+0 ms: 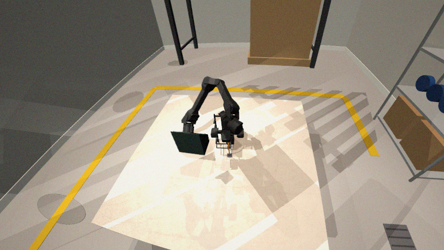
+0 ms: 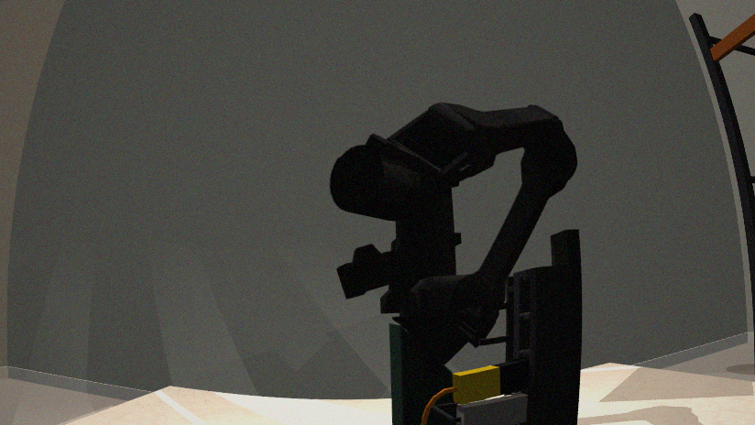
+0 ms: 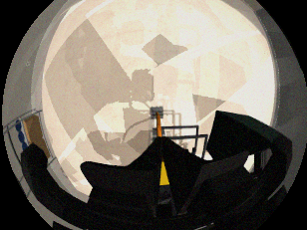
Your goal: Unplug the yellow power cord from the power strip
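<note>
My hand (image 3: 160,182) is fully closed with nothing gripped; the yellow plug (image 2: 475,384) sits in the power strip (image 2: 491,408), so I must regrasp.

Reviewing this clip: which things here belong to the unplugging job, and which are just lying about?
Job: pincer, yellow plug, orange cord, grey power strip.
Lying about: cardboard box, blue rolls, yellow floor tape.
</note>
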`<state>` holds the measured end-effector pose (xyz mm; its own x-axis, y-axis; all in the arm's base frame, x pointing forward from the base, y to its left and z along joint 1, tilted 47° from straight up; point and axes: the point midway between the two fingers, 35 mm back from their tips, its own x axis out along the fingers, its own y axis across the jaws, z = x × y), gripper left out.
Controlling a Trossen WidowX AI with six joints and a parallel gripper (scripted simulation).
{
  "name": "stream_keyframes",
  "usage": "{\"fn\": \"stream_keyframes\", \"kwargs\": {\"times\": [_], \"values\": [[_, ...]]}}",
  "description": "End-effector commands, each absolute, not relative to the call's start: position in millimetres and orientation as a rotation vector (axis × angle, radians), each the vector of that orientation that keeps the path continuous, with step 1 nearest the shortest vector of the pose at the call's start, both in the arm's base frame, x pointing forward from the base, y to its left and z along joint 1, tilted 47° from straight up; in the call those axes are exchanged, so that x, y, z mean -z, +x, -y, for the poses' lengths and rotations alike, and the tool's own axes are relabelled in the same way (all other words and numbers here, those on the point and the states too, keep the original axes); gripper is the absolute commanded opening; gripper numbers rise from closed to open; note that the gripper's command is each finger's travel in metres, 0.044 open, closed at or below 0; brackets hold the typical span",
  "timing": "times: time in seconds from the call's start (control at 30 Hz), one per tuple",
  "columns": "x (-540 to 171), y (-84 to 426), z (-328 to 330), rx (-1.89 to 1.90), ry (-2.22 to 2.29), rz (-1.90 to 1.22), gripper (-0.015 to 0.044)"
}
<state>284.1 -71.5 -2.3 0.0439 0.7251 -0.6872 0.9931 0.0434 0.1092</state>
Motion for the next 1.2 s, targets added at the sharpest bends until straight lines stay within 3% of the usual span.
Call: {"fn": "stream_keyframes", "kwargs": {"times": [0.0,0.1,0.13,1.17], "values": [[1,285,68,0.579,1.726,-1.744,0.0079],[1,285,68,0.579,1.726,-1.744,0.0157],[1,285,68,0.579,1.726,-1.744,0.016],[-22,281,56,0.58,1.732,-1.742,0.016]]}}
